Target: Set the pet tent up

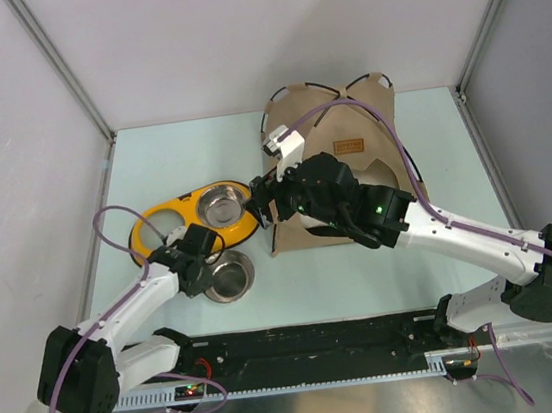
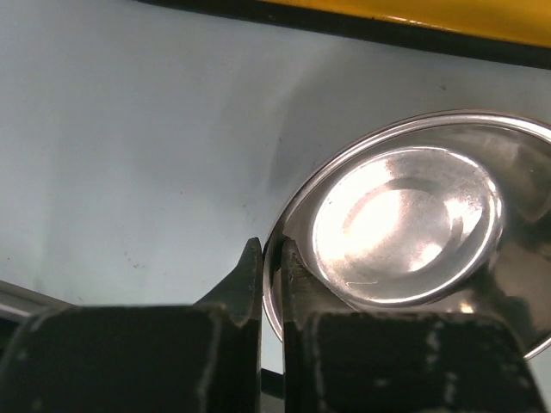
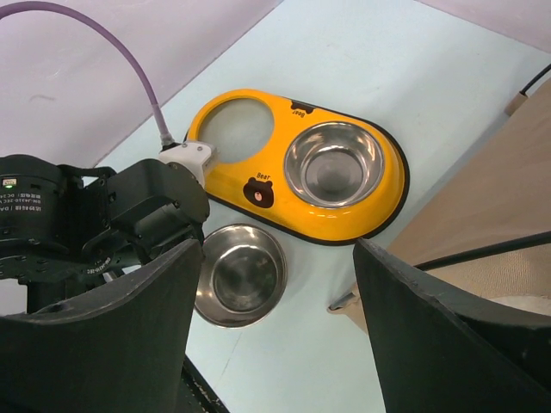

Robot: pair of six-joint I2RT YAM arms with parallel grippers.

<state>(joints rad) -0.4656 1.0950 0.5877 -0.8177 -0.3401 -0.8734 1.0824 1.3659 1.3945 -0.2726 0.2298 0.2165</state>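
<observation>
Tent (image 1: 347, 127) flat, edge beside right end effector (image 1: 258, 202)

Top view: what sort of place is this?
Probably a robot test booth, not a home: blank grey walls enclose a pale table, a left arm and right arm are bolted at its edge, and a pet tent and yellow feeder lie on it.

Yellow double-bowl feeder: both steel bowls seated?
No: one steel bowl sits in the yellow feeder; other hole empty, second bowl out on table.
</observation>
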